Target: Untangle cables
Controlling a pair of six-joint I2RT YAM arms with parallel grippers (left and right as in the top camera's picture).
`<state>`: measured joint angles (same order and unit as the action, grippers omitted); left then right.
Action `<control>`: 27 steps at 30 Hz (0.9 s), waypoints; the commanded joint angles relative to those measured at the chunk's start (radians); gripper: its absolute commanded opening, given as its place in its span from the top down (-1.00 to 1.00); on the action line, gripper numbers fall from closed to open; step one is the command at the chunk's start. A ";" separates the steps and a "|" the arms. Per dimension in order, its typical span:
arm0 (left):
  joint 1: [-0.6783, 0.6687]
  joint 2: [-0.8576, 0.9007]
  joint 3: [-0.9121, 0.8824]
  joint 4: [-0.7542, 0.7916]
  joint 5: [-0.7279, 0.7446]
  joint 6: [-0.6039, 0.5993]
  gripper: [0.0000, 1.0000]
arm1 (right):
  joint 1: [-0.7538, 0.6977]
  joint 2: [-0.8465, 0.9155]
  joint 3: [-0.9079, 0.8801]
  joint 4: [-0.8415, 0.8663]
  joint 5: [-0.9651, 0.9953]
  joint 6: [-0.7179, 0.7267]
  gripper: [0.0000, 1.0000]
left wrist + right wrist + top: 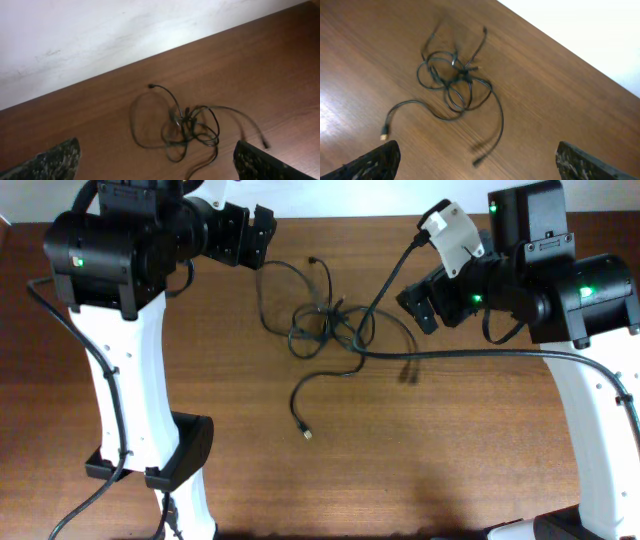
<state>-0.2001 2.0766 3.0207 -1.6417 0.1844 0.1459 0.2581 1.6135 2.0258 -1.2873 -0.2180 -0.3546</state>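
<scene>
The cables point(325, 325) lie as a loose tangle of thin black cords on the brown table, in the middle at the back. One loose end with a gold plug point(305, 433) trails toward the front. Another end point(408, 370) points right. My left gripper point(255, 235) hovers up and to the left of the tangle, open and empty. My right gripper point(420, 305) hovers to its right, open and empty. The left wrist view shows the tangle point(190, 125) ahead of the wide-open jaws point(157, 162). The right wrist view shows it point(452, 80) beyond the open jaws point(477, 162).
A thicker black robot cable point(470, 353) hangs from the right arm's white connector point(452, 232) and loops across the tangle's right side in the overhead view. A white wall point(100, 30) borders the table's far edge. The left arm's base point(170, 450) stands at the front left.
</scene>
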 commanded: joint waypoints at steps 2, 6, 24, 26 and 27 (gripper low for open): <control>0.002 -0.012 0.009 0.005 0.018 0.013 -0.97 | 0.005 -0.003 0.003 -0.018 -0.010 0.080 -0.97; 0.002 -0.012 0.009 0.005 0.018 0.013 -0.97 | 0.012 -0.002 -0.016 -0.045 -0.108 0.163 -0.97; 0.002 -0.118 0.009 -0.046 0.018 0.028 -0.97 | 0.248 0.244 -0.531 0.591 -0.104 -0.037 -1.00; -0.001 -0.154 0.009 -0.046 0.018 0.027 -0.97 | 0.249 0.275 -0.531 0.616 -0.103 -0.037 -1.00; -0.002 -0.176 0.009 -0.046 0.018 0.027 -0.97 | 0.248 0.284 -0.532 0.634 -0.103 -0.037 -0.99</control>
<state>-0.2001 1.9976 3.0211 -1.6871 0.1883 0.1608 0.4984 1.8694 1.4982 -0.6861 -0.3153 -0.3820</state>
